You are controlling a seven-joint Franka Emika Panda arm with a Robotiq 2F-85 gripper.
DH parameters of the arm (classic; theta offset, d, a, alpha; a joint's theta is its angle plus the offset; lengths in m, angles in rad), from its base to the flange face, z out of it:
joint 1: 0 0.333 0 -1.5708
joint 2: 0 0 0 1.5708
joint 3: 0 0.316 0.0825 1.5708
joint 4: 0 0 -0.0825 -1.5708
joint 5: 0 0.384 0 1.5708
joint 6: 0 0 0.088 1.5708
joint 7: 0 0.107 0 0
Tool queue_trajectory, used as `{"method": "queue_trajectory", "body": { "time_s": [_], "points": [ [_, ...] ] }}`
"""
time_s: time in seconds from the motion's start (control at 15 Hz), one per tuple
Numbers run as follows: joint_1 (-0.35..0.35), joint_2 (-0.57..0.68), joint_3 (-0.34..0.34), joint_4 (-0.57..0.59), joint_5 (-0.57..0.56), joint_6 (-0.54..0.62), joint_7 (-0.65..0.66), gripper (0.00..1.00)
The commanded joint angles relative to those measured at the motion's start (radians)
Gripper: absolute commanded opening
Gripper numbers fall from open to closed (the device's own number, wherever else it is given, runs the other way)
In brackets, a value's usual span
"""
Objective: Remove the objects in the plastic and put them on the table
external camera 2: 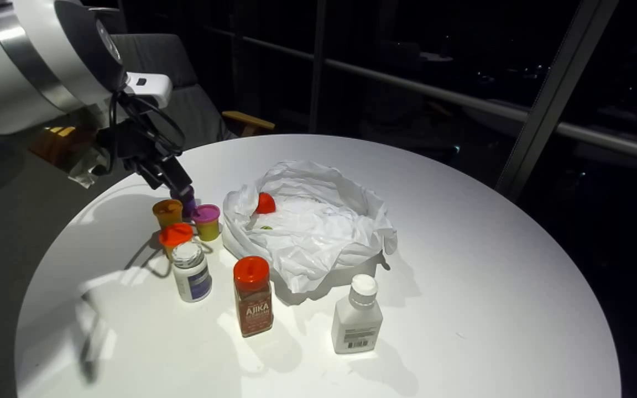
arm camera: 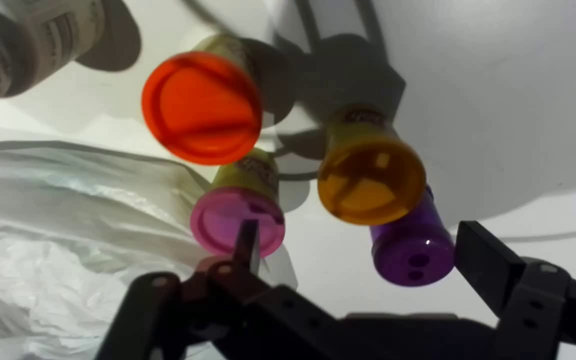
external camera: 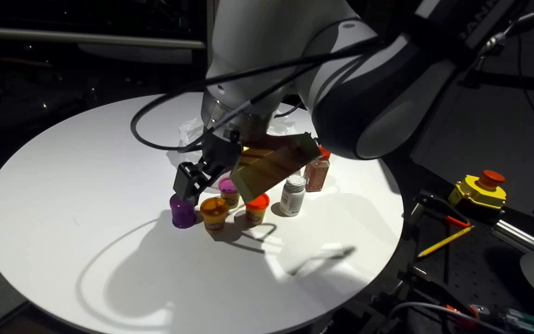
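Observation:
My gripper (arm camera: 358, 230) stands open above the table (external camera 2: 462, 331), fingers wide apart. Between them is a purple container (arm camera: 413, 255), upright and close against the right finger in the wrist view; contact is unclear. The left finger overlaps the pink-lidded jar (arm camera: 233, 220). Beside these stand an orange-lidded jar (arm camera: 370, 185) and a red-lidded jar (arm camera: 203, 110). A white jar (external camera 2: 192, 276), a red-capped spice bottle (external camera 2: 253, 304) and a white bottle (external camera 2: 357, 326) line the plastic's near side. Inside the plastic (external camera 2: 318, 243) show a red object (external camera 2: 265, 203) and a small green bit (external camera 2: 266, 228).
The jars stand tightly grouped beside the bag. A black cable (external camera: 142, 125) loops out from the arm. Off the table are a yellow box with a red button (external camera: 480, 190), a pencil (external camera: 445, 241) and a chair (external camera 2: 158, 61).

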Motion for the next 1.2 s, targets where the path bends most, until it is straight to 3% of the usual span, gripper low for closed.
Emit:
{"method": "queue_trajectory", "body": {
  "time_s": [0.0,0.2,0.73,1.07,1.13],
  "points": [
    [0.084,-0.096,-0.069,0.042,-0.001,-0.203,0.058,1.0],
    [0.041,-0.163,-0.016,0.105,-0.03,-0.372,0.069,0.99],
    [-0.234,-0.326,0.316,0.224,0.165,-0.902,-0.255,1.0],
    [-0.347,-0.354,0.416,0.297,0.27,-1.088,-0.401,1.0],
    [-0.349,-0.34,0.425,0.271,0.228,-1.036,-0.342,1.0]
  ]
}}
